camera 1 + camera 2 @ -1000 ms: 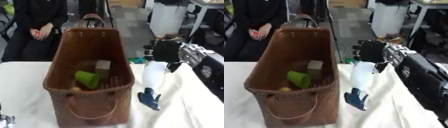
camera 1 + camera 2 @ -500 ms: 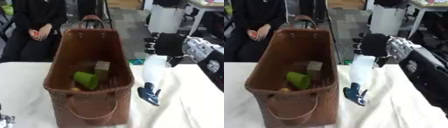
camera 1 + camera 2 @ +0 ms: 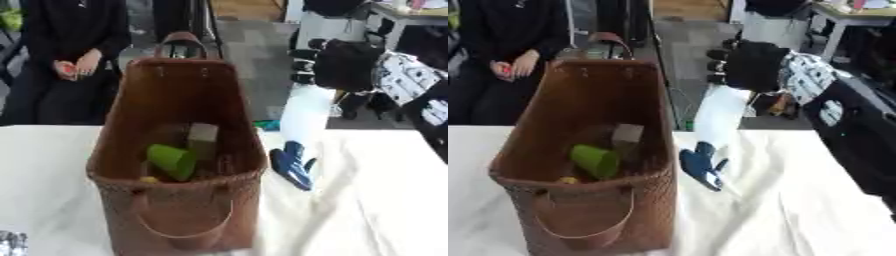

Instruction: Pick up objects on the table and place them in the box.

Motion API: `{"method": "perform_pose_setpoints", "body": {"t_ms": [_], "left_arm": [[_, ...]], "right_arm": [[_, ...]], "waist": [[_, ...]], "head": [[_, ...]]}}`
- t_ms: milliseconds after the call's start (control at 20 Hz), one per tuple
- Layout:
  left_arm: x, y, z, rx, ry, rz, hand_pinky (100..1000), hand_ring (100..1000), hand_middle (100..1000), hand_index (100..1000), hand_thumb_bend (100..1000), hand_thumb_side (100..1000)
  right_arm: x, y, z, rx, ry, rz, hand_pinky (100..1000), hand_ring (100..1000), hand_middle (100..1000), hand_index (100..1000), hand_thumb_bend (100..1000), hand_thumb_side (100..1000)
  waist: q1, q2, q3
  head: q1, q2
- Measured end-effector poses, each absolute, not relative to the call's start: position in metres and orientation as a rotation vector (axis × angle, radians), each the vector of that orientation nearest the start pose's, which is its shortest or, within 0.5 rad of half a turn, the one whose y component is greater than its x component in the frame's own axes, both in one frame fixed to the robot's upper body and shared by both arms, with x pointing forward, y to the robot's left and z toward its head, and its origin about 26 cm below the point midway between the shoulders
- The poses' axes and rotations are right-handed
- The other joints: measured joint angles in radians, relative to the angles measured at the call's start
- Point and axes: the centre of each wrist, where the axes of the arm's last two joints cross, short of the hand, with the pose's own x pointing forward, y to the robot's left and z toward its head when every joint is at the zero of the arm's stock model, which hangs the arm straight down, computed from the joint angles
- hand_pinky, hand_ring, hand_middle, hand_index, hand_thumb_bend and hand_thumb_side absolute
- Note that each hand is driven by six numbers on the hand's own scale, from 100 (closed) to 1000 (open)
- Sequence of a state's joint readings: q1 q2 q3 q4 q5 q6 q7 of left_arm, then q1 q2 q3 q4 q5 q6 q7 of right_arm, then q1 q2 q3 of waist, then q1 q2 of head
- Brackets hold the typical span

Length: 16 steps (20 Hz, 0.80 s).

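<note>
**Right hand held a white spray bottle beside the woven basket**

Left eye view: a tall brown woven basket with loop handles [image 3: 179, 150] stood on the white-clothed table [image 3: 376, 200]. Inside it lay a green cup on its side [image 3: 172, 161], a small tan block [image 3: 203, 138] just behind the cup, and a small yellow thing [image 3: 149, 179] near the front wall. Just right of the basket hung a white spray bottle with a blue trigger head [image 3: 302, 132], upside down, its blue end low near the cloth. Whether it touched the cloth could not be told.

Right eye view: the black right hand [image 3: 750, 65] came in from the upper right, its fingers [image 3: 717, 66] curled round the upper end of the white bottle, above and to the right of the basket's rim. The bottle was tilted, its blue head toward the basket. Only a silver part of the left hand showed, at the bottom-left corner of the left eye view.
</note>
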<state>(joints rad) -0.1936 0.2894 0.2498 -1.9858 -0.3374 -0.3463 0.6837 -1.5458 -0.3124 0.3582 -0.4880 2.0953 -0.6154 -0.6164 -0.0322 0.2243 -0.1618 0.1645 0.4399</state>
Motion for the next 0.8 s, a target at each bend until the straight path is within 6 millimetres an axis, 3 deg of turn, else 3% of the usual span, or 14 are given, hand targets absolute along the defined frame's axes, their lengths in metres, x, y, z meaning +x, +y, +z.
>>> {"method": "perform_pose_setpoints", "body": {"t_ms": [800], "left_arm": [[0.283, 0.328, 0.182, -1.247, 3.208, -0.483, 722, 692, 823, 687, 100, 933]], "right_arm": [[0.514, -0.159, 0.385, 1.462, 1.532, -1.679, 678, 873, 695, 328, 100, 602]], "waist": [[-0.006, 0.000, 0.004]], "head": [[-0.001, -0.002]]}}
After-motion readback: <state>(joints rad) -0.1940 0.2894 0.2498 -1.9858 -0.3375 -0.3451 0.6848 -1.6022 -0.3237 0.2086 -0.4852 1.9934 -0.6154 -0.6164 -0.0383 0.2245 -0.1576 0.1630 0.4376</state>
